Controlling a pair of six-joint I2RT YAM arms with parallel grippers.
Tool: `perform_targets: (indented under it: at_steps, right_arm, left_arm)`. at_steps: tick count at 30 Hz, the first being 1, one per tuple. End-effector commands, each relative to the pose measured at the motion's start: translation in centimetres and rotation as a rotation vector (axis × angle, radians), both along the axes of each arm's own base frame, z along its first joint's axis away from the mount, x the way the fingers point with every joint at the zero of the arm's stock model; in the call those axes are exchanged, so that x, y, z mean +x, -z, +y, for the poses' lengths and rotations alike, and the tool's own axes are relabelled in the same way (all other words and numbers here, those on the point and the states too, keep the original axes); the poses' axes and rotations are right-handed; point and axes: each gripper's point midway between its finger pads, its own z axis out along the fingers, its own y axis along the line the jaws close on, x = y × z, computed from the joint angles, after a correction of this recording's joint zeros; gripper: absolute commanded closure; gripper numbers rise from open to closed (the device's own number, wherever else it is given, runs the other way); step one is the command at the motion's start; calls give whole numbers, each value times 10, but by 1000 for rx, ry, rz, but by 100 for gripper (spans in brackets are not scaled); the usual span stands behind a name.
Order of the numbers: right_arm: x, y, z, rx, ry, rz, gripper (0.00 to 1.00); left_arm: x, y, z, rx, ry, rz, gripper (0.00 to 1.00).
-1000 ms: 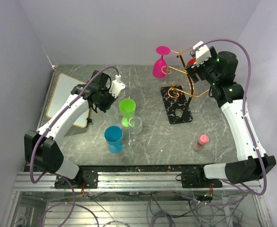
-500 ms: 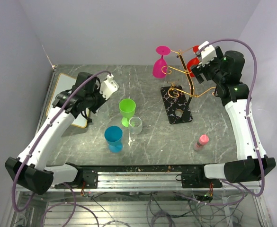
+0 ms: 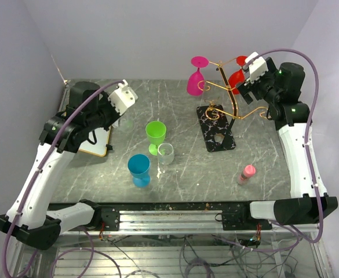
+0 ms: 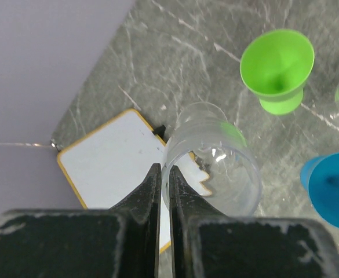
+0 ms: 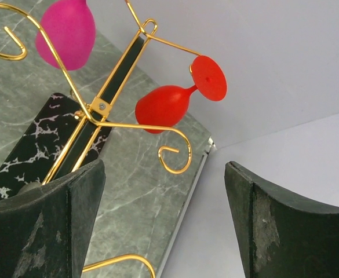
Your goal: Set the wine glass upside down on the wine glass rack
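Rack: the wine glass rack [image 3: 234, 101], gold wire on a black marbled base, stands at the far right of the table [image 3: 181, 174].
Already hung: a red wine glass [image 5: 163, 108] hangs bowl-down from a right-side arm of the rack, foot uppermost. A pink wine glass [image 3: 194, 84] hangs the same way on the left side.
Right hand: the right hand [image 5: 163, 174] hovers just beside the red glass with its fingers spread wide, holding nothing.
Left hand: the left hand [image 4: 163, 174] is raised over the table's left side, fingers pressed together on the thin rim wall of a clear glass [image 4: 215, 168], one finger inside and one outside.
Below it: a whiteboard [image 4: 111, 156], a green glass [image 3: 155, 132] and a blue glass [image 3: 139, 167], both standing upright.
Handling: the clear glass looks light and stiff but smooth and thin-walled, so a rim pinch probably lets it swing or slip when tilted.
Where to hold: likely the bowl or stem, leaving the foot free to slide into a wire curl.
Unclear: the clear glass's stem and foot are hidden.
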Motion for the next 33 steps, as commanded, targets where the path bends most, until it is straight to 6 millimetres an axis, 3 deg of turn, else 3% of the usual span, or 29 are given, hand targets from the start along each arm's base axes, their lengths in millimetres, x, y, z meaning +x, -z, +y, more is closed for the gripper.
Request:
perform_targets:
  at_steps: [1, 8, 15, 19, 24, 33]
  right_arm:
    - [-11, -22, 5, 18, -39, -19, 16]
    - [-24, -49, 34, 215, -132, -16, 18]
    - [-42, -63, 78, 422, -331, 25, 22]
    - [-54, -65, 112, 666, -471, 144, 24]
    - [-64, -63, 138, 897, -597, 301, 26]
    - [-63, -31, 183, 1011, -669, 499, 33]
  left_arm:
    - [-2, -62, -17, -112, 81, -155, 93]
    - [-16, -116, -48, -412, 141, -201, 93]
    - [-18, -170, -87, -720, 237, -161, 93]
    - [-14, -182, -101, -833, 273, -141, 93]
    - [1, -187, -113, -883, 279, -123, 93]
    - [15, -196, -119, -914, 277, -131, 93]
